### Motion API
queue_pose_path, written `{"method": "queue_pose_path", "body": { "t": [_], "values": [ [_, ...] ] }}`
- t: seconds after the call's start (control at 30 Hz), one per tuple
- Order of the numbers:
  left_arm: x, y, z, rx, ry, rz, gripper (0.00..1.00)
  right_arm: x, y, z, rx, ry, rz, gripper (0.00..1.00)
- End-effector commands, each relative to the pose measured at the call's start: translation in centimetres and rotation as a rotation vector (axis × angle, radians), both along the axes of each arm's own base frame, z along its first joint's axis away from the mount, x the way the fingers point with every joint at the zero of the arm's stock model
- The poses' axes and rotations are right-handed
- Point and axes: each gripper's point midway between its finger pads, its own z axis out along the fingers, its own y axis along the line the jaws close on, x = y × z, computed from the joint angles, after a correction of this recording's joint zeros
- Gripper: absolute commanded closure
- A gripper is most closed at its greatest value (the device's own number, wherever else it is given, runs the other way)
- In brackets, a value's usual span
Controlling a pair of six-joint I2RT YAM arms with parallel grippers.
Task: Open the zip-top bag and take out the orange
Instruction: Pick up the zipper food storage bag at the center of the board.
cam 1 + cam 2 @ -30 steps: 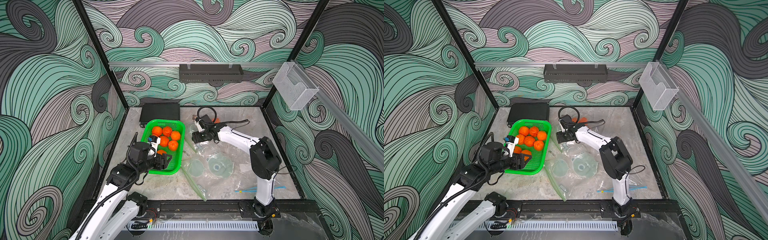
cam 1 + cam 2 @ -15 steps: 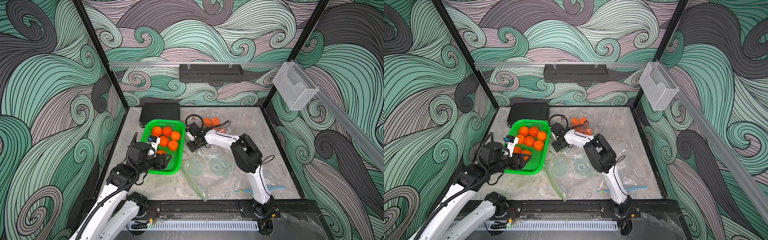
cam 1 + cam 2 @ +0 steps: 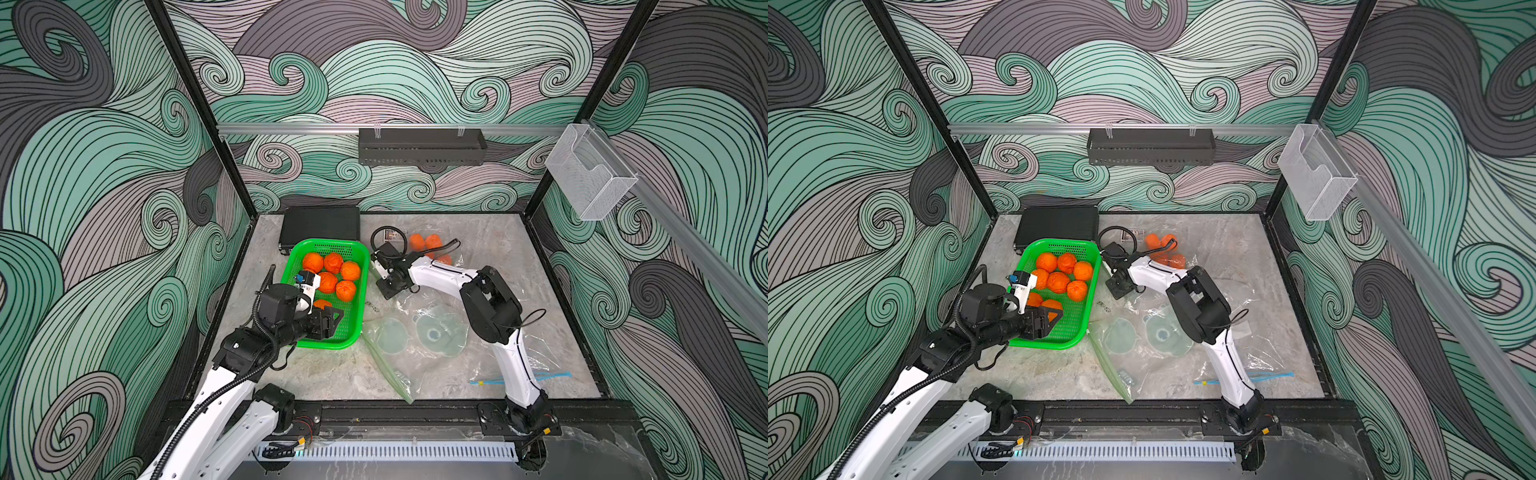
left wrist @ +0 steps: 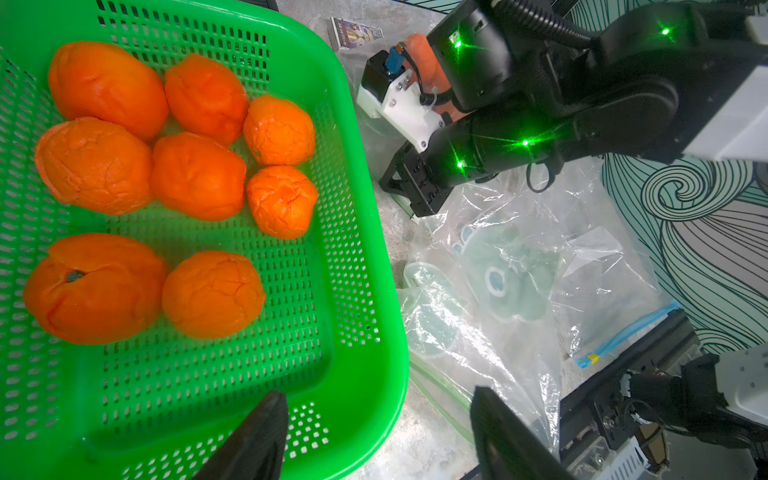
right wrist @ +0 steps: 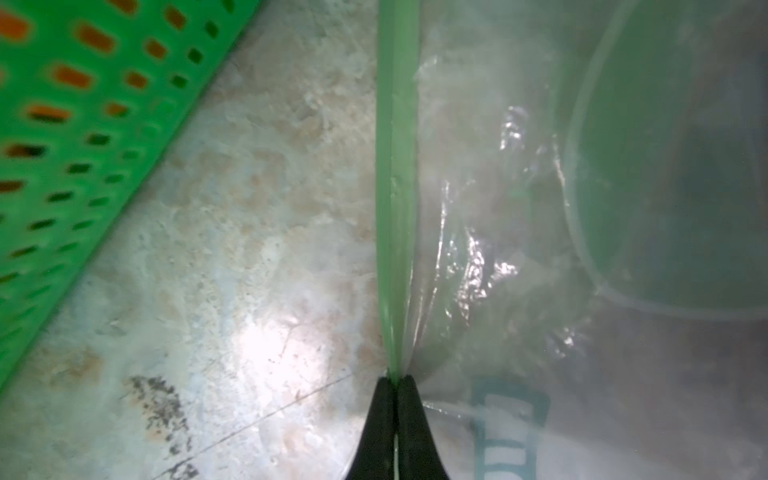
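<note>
A clear zip-top bag (image 3: 432,332) with a green zip strip (image 3: 386,365) lies flat in the middle of the table. No orange shows inside it. My right gripper (image 3: 388,289) is low beside the green basket (image 3: 360,291) and shut on the green zip strip (image 5: 395,208) of another bag, the one with the oranges at the back, as the right wrist view (image 5: 397,380) shows. A few oranges (image 3: 424,242) lie in clear plastic at the back, behind the right arm. My left gripper (image 4: 378,395) hangs open and empty over the basket's near corner (image 3: 332,322).
The basket holds several oranges (image 3: 328,272). A black box (image 3: 320,224) stands behind it. A small card (image 3: 390,235) lies near the back. Another clear bag with a blue zip (image 3: 540,376) lies at the front right.
My right gripper turned a little and came down beside the basket. It then shut on the green zip strip of the bag with the back oranges. The left arm has not moved.
</note>
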Motion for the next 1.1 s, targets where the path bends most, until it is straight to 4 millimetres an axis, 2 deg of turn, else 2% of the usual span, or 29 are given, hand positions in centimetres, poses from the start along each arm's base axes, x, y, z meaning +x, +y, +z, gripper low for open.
{"method": "queue_pose_path", "body": {
  "t": [0.0, 0.17, 0.3, 0.6, 0.67, 0.8, 0.87, 0.97, 1.07],
  "values": [
    [0.2, 0.2, 0.0, 0.013, -0.008, 0.005, 0.30, 2.0, -1.0, 2.9, 0.071, -0.013, -0.074, 1.00],
    [0.2, 0.2, -0.1, 0.013, -0.007, 0.004, 0.30, 3.9, -1.5, 7.4, 0.208, -0.041, -0.116, 1.00],
    [0.1, 0.1, -0.1, 0.013, -0.005, 0.003, 0.30, 5.2, -2.8, 11.2, 0.320, -0.058, -0.167, 1.00],
    [0.1, -0.3, -0.1, -0.003, -0.003, -0.015, 0.30, 5.6, -6.7, 19.0, 0.470, -0.154, -0.241, 1.00],
    [-0.1, -1.6, 0.2, -0.050, 0.006, -0.079, 0.32, 5.7, -7.8, 20.6, 0.497, -0.181, -0.261, 1.00],
    [-1.7, -6.5, 1.7, -0.259, 0.062, -0.313, 0.40, 5.4, -9.7, 23.4, 0.529, -0.231, -0.282, 1.00],
    [-2.2, -8.5, 2.0, -0.300, 0.085, -0.381, 0.44, 5.0, -10.7, 24.6, 0.542, -0.254, -0.296, 1.00],
    [-3.0, -11.0, 1.3, -0.256, 0.097, -0.449, 0.45, 4.5, -12.2, 26.1, 0.570, -0.286, -0.329, 1.00],
    [-3.7, -13.4, -0.5, -0.228, 0.145, -0.498, 0.50, 4.1, -13.3, 27.4, 0.595, -0.307, -0.350, 1.00]
  ]
}}
